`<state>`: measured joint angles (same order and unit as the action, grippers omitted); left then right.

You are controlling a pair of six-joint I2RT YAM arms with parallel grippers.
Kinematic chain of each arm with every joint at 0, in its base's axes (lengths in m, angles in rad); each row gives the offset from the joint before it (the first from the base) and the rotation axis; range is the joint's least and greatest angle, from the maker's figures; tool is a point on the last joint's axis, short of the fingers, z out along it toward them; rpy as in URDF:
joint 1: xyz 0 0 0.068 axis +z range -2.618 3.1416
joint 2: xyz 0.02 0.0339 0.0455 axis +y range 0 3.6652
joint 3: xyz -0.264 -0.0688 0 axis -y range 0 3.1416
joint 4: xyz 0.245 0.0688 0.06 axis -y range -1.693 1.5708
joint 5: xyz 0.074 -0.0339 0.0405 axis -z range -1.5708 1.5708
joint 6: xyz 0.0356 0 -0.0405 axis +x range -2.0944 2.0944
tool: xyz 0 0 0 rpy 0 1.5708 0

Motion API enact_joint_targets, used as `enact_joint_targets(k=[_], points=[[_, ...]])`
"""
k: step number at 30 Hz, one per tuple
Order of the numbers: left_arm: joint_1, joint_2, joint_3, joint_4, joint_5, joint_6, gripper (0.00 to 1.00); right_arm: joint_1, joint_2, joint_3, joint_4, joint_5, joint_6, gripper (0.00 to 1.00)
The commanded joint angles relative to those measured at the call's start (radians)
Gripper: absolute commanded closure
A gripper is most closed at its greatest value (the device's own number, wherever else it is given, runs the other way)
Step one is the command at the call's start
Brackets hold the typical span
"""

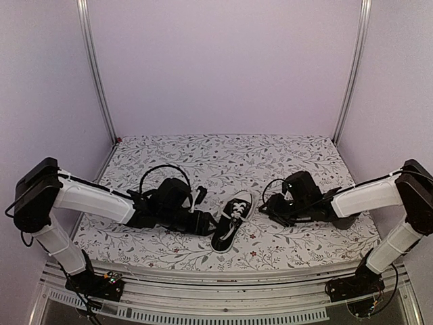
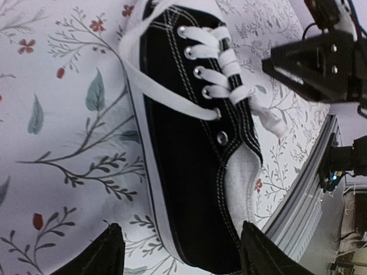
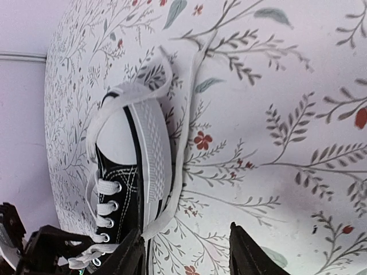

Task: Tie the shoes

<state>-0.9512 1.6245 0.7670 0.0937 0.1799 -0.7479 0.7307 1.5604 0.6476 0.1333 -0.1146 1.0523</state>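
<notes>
The left pincer (image 2: 182,247) is reaching in low over the flower-printed surface (image 1: 203,152). Its two fingers (image 2: 106,255) are standing wide apart and gripping nothing. From its own camera, the heel end of the black sneaker (image 1: 232,220) is lying in the gap between those fingers. Whether either finger is touching the canvas cannot be told.

The sneaker is sitting upright on its white sole (image 3: 150,154), stretching straight ahead of the left pincer with the toe at the far end. Its white laces (image 2: 218,63) are threaded through the eyelets but hanging untied. One flat end is slanting across the shoe's near side, and another is flopping off past the tongue.

Beyond the shoe, the right pincer (image 3: 186,240) is hovering close to the surface. Its jaws are standing partly apart, with bare printed surface showing between them. The white toe cap (image 3: 117,140) is lying ahead of it and off to one side. A loose lace (image 3: 183,132) is looping round that cap and trailing beside the sole, passing just beside one right finger. No grip on it is showing.
</notes>
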Motion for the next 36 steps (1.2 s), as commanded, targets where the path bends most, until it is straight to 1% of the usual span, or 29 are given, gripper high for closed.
enact_joint_targets(k=[1, 6, 9, 15, 20, 24, 25, 28, 31, 33, 35, 36], points=[[-0.056, 0.022, -0.002, 0.093, 0.087, -0.047, 0.3, -0.05, -0.047, 0.052, -0.123, 0.078, -0.09, 0.49], [-0.097, 0.073, 0.0, 0.166, 0.148, -0.091, 0.3, -0.074, 0.024, 0.18, -0.257, 0.123, -0.199, 0.49], [-0.108, 0.056, -0.007, 0.183, 0.136, -0.097, 0.3, -0.077, 0.094, 0.263, -0.302, 0.132, -0.243, 0.5], [-0.1, -0.069, -0.005, 0.059, -0.017, -0.058, 0.28, -0.077, 0.258, 0.456, -0.43, 0.187, -0.31, 0.55], [-0.081, -0.157, -0.001, -0.057, -0.124, -0.024, 0.26, -0.076, 0.354, 0.542, -0.484, 0.208, -0.313, 0.6], [-0.052, -0.197, -0.01, -0.102, -0.154, -0.003, 0.25, -0.076, 0.401, 0.555, -0.496, 0.203, -0.325, 0.61], [-0.047, -0.202, -0.014, -0.109, -0.158, 0.003, 0.24, -0.074, 0.411, 0.595, -0.501, 0.203, -0.33, 0.62], [-0.028, -0.216, -0.02, -0.123, -0.162, 0.021, 0.23, -0.07, 0.446, 0.635, -0.543, 0.219, -0.356, 0.67], [-0.006, -0.215, -0.02, -0.126, -0.156, 0.039, 0.23, -0.06, 0.483, 0.669, -0.592, 0.251, -0.382, 0.69], [0.005, -0.213, -0.017, -0.128, -0.156, 0.05, 0.22, -0.054, 0.505, 0.687, -0.618, 0.274, -0.4, 0.77], [0.017, -0.213, -0.014, -0.133, -0.156, 0.059, 0.22, -0.051, 0.516, 0.69, -0.631, 0.299, -0.41, 0.94], [0.023, -0.216, -0.012, -0.135, -0.158, 0.064, 0.22, -0.051, 0.514, 0.689, -0.634, 0.312, -0.414, 0.97]])
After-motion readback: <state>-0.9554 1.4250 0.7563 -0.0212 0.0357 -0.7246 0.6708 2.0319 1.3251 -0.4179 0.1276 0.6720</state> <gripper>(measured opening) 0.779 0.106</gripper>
